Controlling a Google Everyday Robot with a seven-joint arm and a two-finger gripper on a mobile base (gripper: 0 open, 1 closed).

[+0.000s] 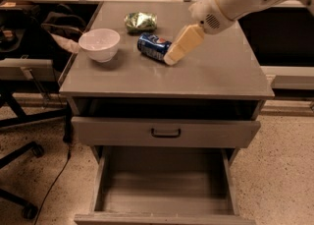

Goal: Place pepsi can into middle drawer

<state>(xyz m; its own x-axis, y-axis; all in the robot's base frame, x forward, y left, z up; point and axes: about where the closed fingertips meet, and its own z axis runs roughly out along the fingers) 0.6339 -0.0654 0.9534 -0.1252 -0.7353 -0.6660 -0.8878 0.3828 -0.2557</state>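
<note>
- The hand (170, 59) hangs low over the table (216, 76), slanted down with its tip against the near-right end of the can (153, 46). I cannot tell how far open it is, and it does not look to have hold of anything yet.
- The can lies on its side just at the hand's tip, blue body and logo facing up. Lying down it can roll, which may be why the hand comes in at one end rather than from above.
- The bag (141, 21) sits just behind the can, farther from the hand. The bowl (99, 43) stands well off to the left of the hand in the view. Both are near enough that a push on the can could send it into them.
- The middle drawer (162, 189) stands pulled out well below the hand and nearer the camera, its floor bare, seemingly left open so the can may be lowered straight in.
- The drawer front (166, 132) with a dark handle lies between the hand and the open drawer. The hand would likely have to carry the can out past the table edge before going down.
- My judgement: the grasp is only being set up, and the carry and the drop are not yet done.
</note>
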